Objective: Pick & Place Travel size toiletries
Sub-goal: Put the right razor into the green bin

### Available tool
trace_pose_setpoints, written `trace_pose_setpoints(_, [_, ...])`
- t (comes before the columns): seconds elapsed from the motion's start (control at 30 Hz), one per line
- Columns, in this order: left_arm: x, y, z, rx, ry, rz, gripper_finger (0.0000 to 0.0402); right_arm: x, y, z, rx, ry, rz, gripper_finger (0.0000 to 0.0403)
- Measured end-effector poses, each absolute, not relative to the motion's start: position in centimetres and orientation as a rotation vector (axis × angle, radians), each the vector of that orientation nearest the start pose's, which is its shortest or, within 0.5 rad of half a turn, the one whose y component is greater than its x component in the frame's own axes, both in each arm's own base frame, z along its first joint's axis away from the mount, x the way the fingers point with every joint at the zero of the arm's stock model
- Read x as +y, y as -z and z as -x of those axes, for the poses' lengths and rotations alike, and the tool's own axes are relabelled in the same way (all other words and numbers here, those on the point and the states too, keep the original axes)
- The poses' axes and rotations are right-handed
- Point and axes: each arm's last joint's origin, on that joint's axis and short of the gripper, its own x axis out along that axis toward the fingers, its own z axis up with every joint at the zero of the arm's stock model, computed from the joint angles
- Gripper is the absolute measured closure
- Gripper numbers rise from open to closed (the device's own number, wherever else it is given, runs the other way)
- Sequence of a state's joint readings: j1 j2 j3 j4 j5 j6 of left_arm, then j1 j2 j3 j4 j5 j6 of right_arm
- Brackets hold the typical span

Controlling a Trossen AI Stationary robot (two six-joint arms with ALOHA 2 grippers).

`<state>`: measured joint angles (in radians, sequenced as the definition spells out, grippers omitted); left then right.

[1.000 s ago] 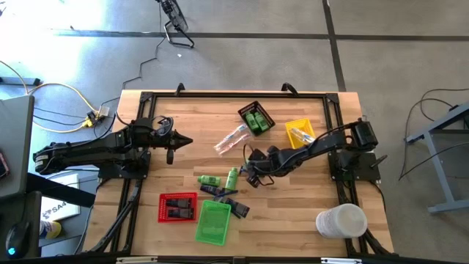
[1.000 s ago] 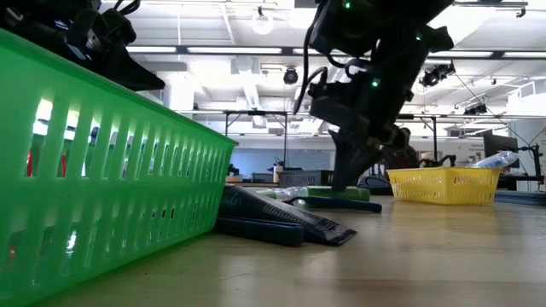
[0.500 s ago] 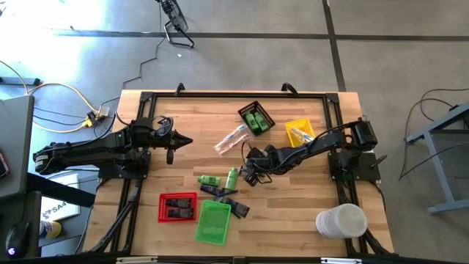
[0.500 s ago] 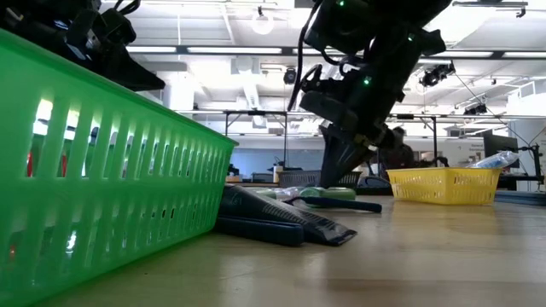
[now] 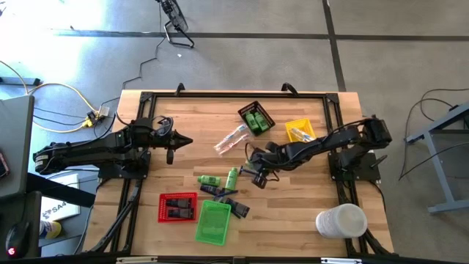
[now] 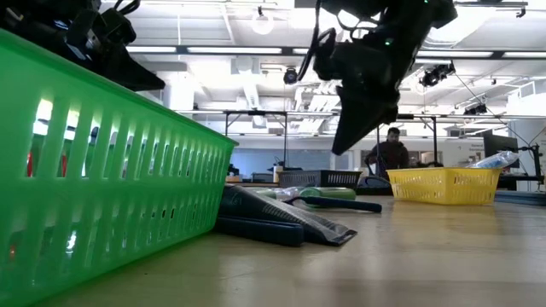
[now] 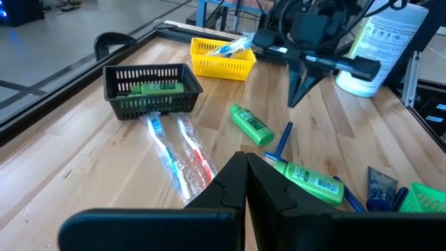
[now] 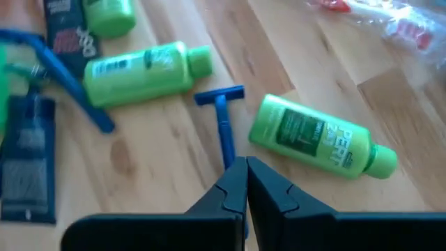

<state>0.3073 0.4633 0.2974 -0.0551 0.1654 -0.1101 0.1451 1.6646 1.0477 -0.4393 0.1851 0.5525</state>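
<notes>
Toiletries (image 5: 231, 178) are lying loose mid-table as I am hovering the right gripper (image 5: 258, 176), pinched shut and empty, above a blue razor (image 8: 224, 125), lining up; left gripper (image 5: 171, 155) closed, idling.

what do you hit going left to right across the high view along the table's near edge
red tray → green tray → big white cylinder

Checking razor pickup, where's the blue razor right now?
High view: the blue razor lies on the table near the middle, between two green bottles, just under the shut right gripper; the right wrist view shows it loose on the wood.
</notes>
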Motion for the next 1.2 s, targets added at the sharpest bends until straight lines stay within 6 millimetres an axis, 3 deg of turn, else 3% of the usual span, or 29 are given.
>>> trace_pose_setpoints(0.13, [3.5, -21.9, -12.5, 0.207, -0.153, 0.161, 0.0400, 4.7, -18.7, -32.3, 1.029, 0.253, -0.314, 0.0368])
trace_pose_setpoints(0.37, [3.5, -21.9, -12.5, 0.207, -0.156, 0.161, 0.0400, 5.3, -18.5, -32.2, 1.038, 0.248, -0.269, 0.0263])
trace_pose_setpoints(0.5, [3.5, -21.9, -12.5, 0.207, -0.156, 0.161, 0.0400, 5.2, -18.5, -32.2, 1.041, 0.267, -0.247, 0.0228])
trace_pose_setpoints(0.77, [3.5, -21.9, -12.5, 0.207, -0.156, 0.161, 0.0400, 5.3, -18.4, -32.1, 1.048, 0.266, -0.246, 0.0233])
trace_pose_setpoints(1.2, [3.5, -21.9, -12.5, 0.207, -0.152, 0.162, 0.0400, 6.3, -14.6, -32.8, 1.150, 0.297, -0.178, 0.0243])
